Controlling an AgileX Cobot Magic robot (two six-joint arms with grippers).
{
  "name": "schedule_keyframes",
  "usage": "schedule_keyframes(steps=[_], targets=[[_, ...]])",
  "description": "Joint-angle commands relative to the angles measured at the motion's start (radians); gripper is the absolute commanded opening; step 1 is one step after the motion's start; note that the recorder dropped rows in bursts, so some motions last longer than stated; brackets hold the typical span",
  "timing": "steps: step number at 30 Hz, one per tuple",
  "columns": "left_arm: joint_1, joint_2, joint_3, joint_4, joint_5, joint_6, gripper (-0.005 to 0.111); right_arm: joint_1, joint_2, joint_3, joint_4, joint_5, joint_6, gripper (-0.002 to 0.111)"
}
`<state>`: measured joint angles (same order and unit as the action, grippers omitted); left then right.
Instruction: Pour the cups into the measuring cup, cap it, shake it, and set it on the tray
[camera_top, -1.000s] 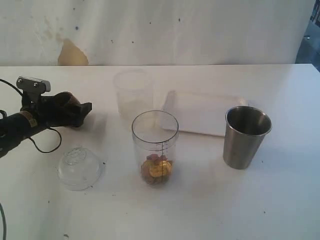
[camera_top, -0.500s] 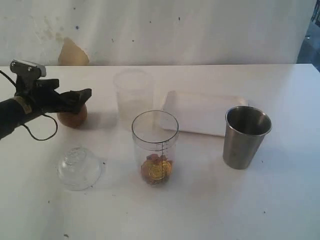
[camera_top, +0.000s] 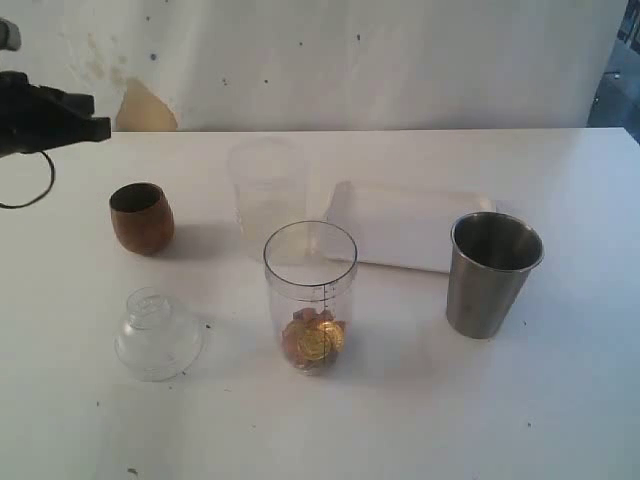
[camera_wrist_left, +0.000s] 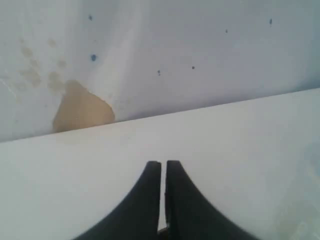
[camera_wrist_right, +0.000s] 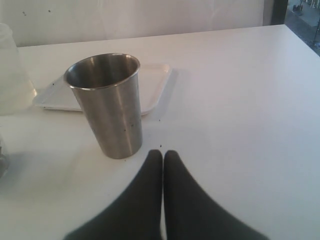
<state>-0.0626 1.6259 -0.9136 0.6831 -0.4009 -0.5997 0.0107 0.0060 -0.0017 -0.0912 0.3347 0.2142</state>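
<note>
Worktop (camera_top: 560, 400), exterior view, clock bearings taken from the measuring cup.

- Measuring cup (camera_top: 310, 295): centre, upright, mouth open. Clear wall. A small heap of gold and brown pieces (camera_top: 313, 340) sits on its bottom; most of the cup above it is clear.
- Domed lid (camera_top: 157, 335): at 9 o'clock, well apart, lying on the worktop by itself.
- Wooden cup (camera_top: 141, 217): at 10 o'clock, upright, inside dark; contents cannot be told.
- Frosted beaker (camera_top: 266, 190): at 12 o'clock, just behind the measuring cup; contents unclear.
- Tray (camera_top: 400, 225): at 1 o'clock, flat, white.
- Steel tumbler (camera_top: 492, 275): at 3 o'clock, upright, just in front of the tray's near right corner. The right wrist view shows its bare inner wall, but the bottom is hidden.

Writing: a black vertical scale on the measuring cup's front; its figures are too small to read.

Left fingers (camera_top: 90, 128): at 10 o'clock, high, beyond the wooden cup and apart from it. Tips together with only a thin slit between them, gripping nothing (camera_wrist_left: 152, 175).

Right fingers (camera_wrist_right: 154, 165): pressed together, well above the worktop, the steel tumbler just beyond the tips, not touching.
</note>
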Motion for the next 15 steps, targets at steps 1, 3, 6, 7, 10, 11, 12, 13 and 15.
schedule_keyframes(steps=[1,3,6,7,10,11,12,13,15], targets=[[0.001,-0.211,0.057,0.05,0.089,-0.065,0.002,0.0,-0.006,0.002,-0.007,0.001,-0.001,0.0],[0.001,-0.307,0.101,0.05,0.111,-0.085,0.002,0.0,-0.006,0.002,-0.007,0.001,-0.001,0.0],[0.001,-0.47,0.191,0.05,0.134,-0.109,0.002,0.0,-0.006,0.002,-0.007,0.001,-0.001,0.0],[0.001,-0.526,0.221,0.05,0.152,-0.116,0.002,0.0,-0.006,0.002,-0.007,0.001,-0.001,0.0],[0.001,-0.7,0.307,0.05,0.256,-0.195,0.002,0.0,-0.006,0.002,-0.007,0.001,-0.001,0.0],[0.001,-0.762,0.332,0.05,0.302,-0.217,0.002,0.0,-0.006,0.002,-0.007,0.001,-0.001,0.0],[0.001,-0.815,0.346,0.05,0.336,-0.223,0.002,0.0,-0.006,0.002,-0.007,0.001,-0.001,0.0],[0.001,-0.879,0.373,0.05,0.379,-0.226,0.002,0.0,-0.006,0.002,-0.007,0.001,-0.001,0.0],[0.001,-0.991,0.406,0.048,0.454,-0.226,0.002,0.0,-0.006,0.002,-0.007,0.001,-0.001,0.0]])
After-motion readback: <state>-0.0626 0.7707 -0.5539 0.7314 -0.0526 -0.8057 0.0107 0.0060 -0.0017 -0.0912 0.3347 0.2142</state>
